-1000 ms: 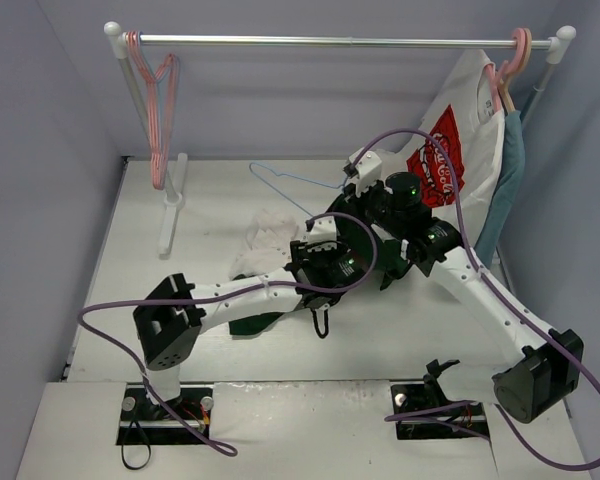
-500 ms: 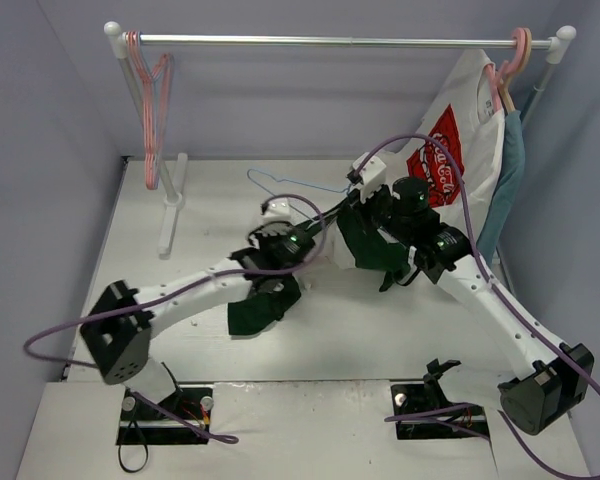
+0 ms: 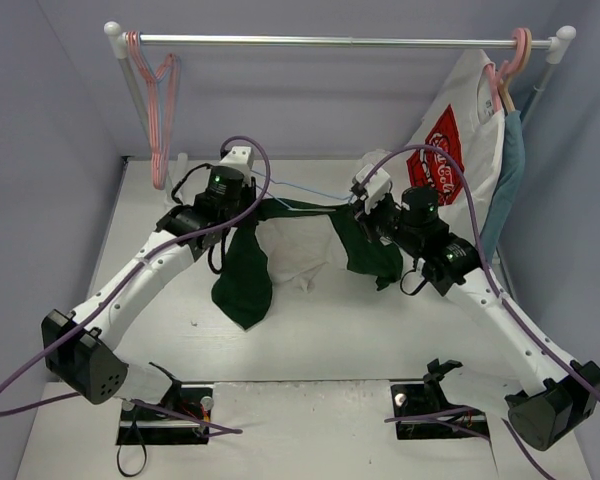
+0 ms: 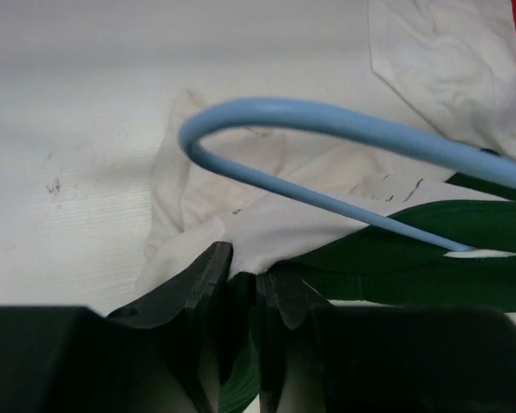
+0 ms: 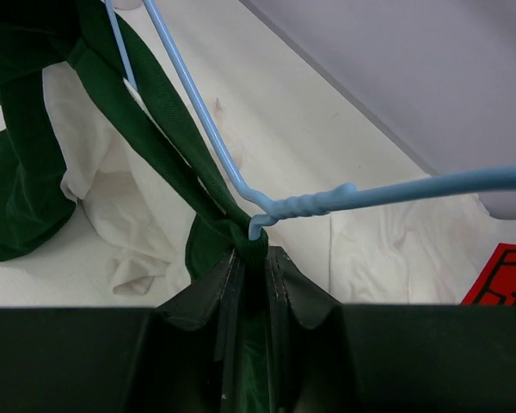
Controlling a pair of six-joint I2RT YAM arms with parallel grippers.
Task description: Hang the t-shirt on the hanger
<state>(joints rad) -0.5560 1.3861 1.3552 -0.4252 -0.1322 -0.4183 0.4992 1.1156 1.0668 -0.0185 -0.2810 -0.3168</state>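
hanger (image 4: 344, 120): cut by right edge | t-shirt (image 4: 413, 225): partly inside left jaws

Both arms reach toward the far side, wrists well apart. I see left gripper (image 4: 243, 280) and right gripper (image 5: 251, 258) each clamped on the t-shirt (image 3: 242, 275).
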